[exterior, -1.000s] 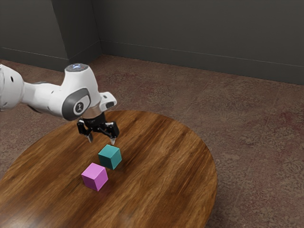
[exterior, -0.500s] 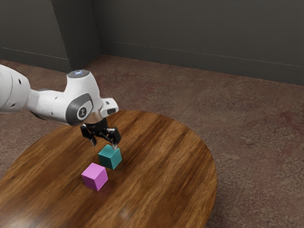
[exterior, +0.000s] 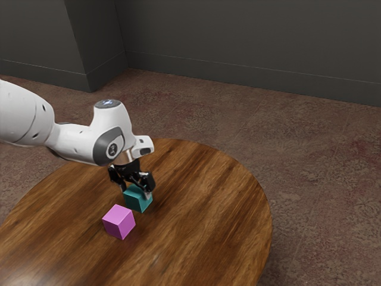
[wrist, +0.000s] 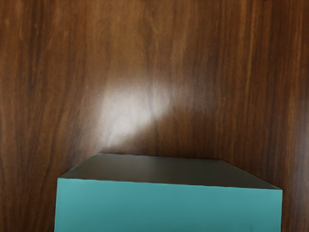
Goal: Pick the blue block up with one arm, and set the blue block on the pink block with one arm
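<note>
The blue block [exterior: 140, 203] rests flat on the round table [exterior: 226, 202], nearer its far edge than its near edge. It is a cube with no long axis, one upright corner facing the near edge. The gripper [exterior: 137, 186] sits down over its top; grasping or released, I cannot tell. The pink block [exterior: 118, 221] stands just beside it, apart, toward the near edge.

Bare indoor room, round wooden table [exterior: 208, 196], brown carpet [exterior: 309, 137], grey walls [exterior: 238, 30]

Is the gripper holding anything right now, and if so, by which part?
It cannot be told. The gripper is low over the top of the blue block, which rests on the table beside the pink block; no grip is visible.
</note>
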